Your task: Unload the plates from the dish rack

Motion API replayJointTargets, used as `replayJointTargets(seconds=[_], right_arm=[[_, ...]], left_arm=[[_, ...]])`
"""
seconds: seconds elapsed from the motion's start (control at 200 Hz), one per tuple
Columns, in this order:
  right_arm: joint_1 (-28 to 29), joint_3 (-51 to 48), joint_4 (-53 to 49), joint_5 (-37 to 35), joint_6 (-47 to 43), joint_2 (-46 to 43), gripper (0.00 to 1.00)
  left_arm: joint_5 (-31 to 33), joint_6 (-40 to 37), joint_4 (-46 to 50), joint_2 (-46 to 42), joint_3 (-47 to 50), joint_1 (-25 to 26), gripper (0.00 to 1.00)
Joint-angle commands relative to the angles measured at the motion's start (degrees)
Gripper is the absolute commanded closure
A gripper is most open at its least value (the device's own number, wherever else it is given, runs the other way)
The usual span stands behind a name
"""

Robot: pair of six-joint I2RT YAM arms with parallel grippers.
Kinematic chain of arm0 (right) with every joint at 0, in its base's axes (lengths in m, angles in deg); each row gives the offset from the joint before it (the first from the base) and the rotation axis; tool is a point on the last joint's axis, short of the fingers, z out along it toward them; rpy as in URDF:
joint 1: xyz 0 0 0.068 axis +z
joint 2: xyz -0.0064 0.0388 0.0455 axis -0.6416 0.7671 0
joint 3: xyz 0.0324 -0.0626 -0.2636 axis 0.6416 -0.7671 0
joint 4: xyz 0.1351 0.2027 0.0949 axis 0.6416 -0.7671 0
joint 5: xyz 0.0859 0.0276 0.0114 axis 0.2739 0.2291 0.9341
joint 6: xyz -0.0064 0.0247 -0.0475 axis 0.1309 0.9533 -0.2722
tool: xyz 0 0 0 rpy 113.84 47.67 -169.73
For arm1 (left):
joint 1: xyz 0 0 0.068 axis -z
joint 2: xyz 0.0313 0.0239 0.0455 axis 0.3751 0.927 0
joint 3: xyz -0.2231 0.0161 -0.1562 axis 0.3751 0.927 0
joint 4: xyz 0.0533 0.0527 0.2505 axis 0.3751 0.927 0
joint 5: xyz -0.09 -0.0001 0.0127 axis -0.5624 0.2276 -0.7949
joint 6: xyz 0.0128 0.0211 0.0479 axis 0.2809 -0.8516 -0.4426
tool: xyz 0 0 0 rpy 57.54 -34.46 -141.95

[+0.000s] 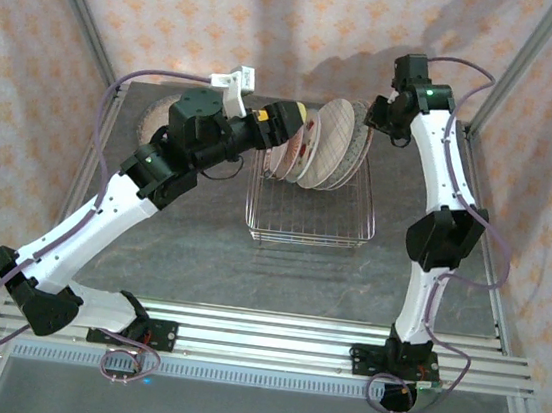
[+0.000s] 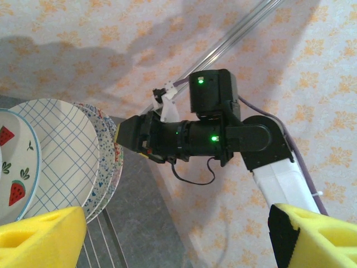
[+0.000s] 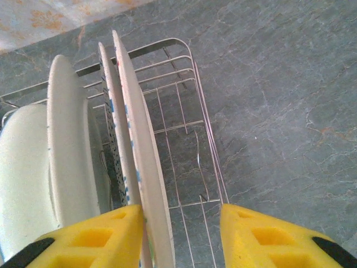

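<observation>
Dish rack [image 1: 310, 216] shiny metal wire; plates [image 3: 67, 145] glossy, likely ceramic; table [image 3: 279, 111] matt, stone-look.

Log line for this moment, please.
phase: pre-grasp | right gripper: astride end plate rim, unclamped | left gripper: open, beside plates | rack: plates upright

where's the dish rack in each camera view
top external: dish rack centre, between the two arms
left wrist: dish rack wires bottom left, below the plates
right wrist: dish rack centre, beyond the right gripper
shared landmark: the plates standing in it
</observation>
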Motion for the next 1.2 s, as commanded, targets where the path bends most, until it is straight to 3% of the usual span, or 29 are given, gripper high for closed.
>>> replayJointTargets(seconds=[0.0,0.455,0.901,1.191], right_arm=[[-0.4,3.1,-1.1,0.0,-0.6,1.0,0.63],[-0.4,3.6,-0.9,0.1,-1.6,2.0,0.78],[-3.1,2.5,-1.9,9.7,-2.8,2.0,0.79],[-4.2,2.4,-2.9,11.7,-2.8,2.1,0.81]], left_arm=[[-0.2,-1.1,-2.4,-1.5,-0.7,0.1,0.17],[0.1,-1.1,-2.3,-1.8,-0.7,0.1,0.16],[-0.1,-1.0,-2.0,-1.3,-1.7,0.1,0.16],[-0.3,-0.8,-2.2,-0.7,-2.3,0.2,0.17]])
